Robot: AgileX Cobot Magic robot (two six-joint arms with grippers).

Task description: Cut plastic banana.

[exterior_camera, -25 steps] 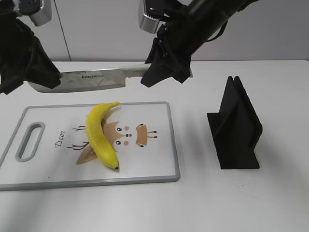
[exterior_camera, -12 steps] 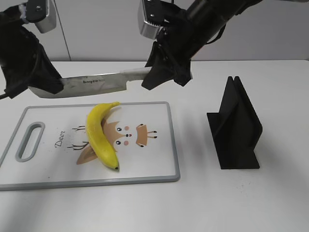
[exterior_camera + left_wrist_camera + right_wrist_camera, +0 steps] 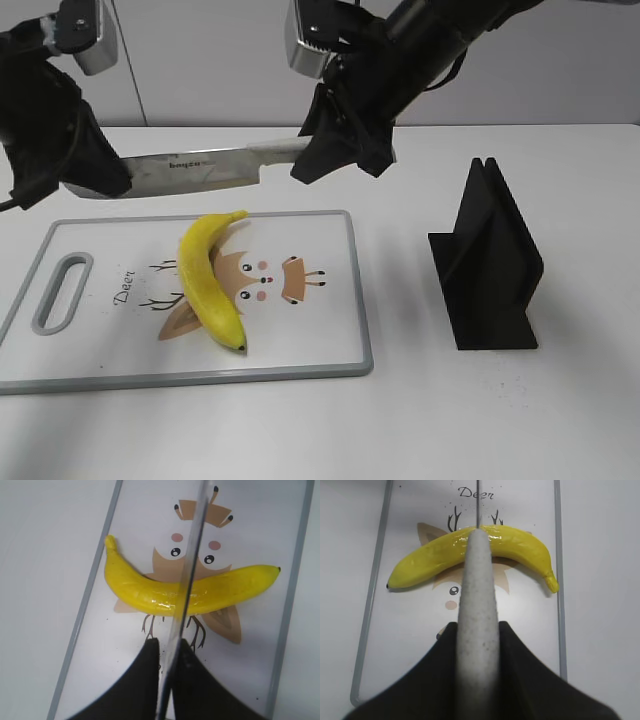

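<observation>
Holding the knife (image 3: 205, 165) level above the cutting board (image 3: 330, 345), I am gripping it from both ends: my right gripper (image 3: 345, 150) is clamped on the pale handle, and my left gripper (image 3: 95, 175) is pinched narrowly on the blade tip, as the left wrist view shows with the blade running between the two dark fingers (image 3: 142, 680). Compared with a second ago, the left arm is sitting a little lower, and the blade is tilting very slightly, but the knife is hardly lower, so I am judging the cut as not yet begun. The plastic banana (image 3: 208, 282) is lying whole on the board, across the deer print, stem toward the far edge and dark tip toward the near edge. Both wrist views are showing the blade edge lined up over the banana's middle, crossing it roughly square, which is what I am wanting before pressing down. Off to the right, a black knife stand (image 3: 490, 265) is standing well apart from the board and is not obstructing anything; nothing is lying between blade and fruit.
</observation>
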